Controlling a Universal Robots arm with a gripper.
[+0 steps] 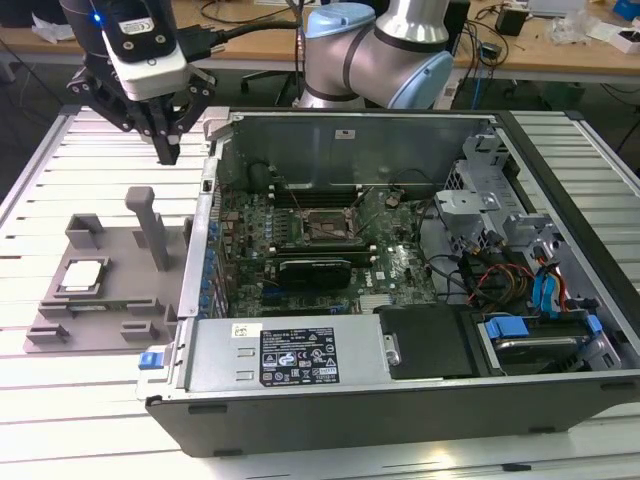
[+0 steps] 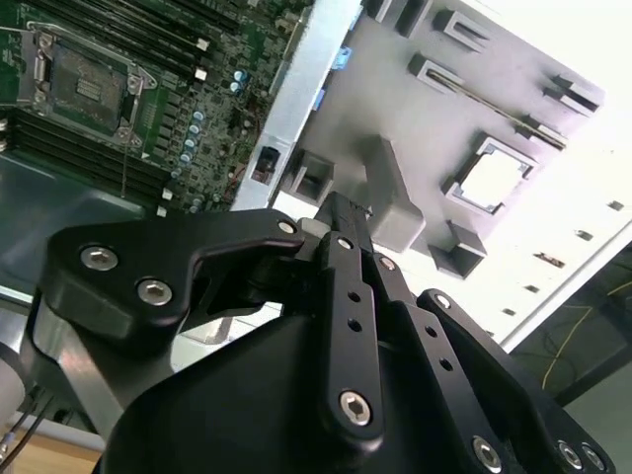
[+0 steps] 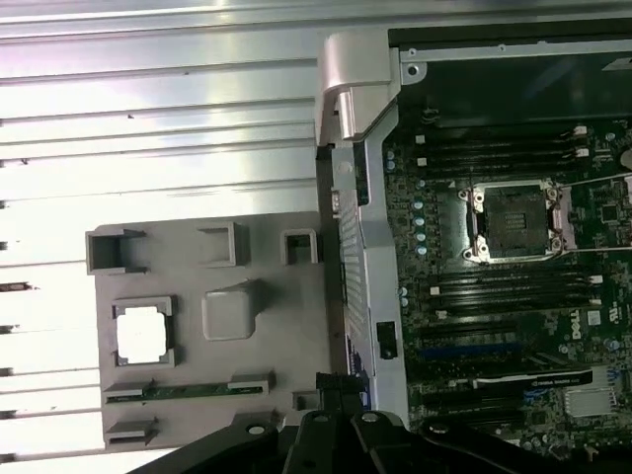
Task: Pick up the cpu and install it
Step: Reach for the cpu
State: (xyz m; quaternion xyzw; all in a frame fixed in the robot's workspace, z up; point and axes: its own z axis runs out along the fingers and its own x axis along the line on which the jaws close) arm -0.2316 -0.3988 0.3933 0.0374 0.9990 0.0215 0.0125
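**Desk:** Item one, the hand?

**Operator:** Gripper [image 1: 167, 150]: fingers together, nothing between them. I read it as hanging clear above the right-hand part of the tray [image 1: 120, 292], by the case wall.

**Desk:** Hazards, nearest first?

**Operator:**
- One, tall post [image 1: 150, 225] on the tray. It stands just below the fingertips, on the camera's side. I judge that a straight slant toward the chip would clip it.
- Two, the closed fingers. Brought down as they are, they would land on the metal top and could scratch it rather than grip it.
- Three, the pocket corners. The chip sits between raised corners, so an off-centre grasp could tilt it or drag the tray.
- Four, case wall [image 1: 195, 290]. It rises between tray and board, and a low carry could knock the chip loose.
- Five, socket [image 1: 325, 228], the farthest. A skewed chip could damage its contacts, though I cannot make those out.

**Desk:** And the task's thing?

**Operator:** Cpu [image 1: 83, 274]: flat in its square pocket on the tray, pale top up, outside the case. It lies toward the exterior view's left of the gripper, nearer the camera and lower. The two are well apart, and the post stands roughly between them.
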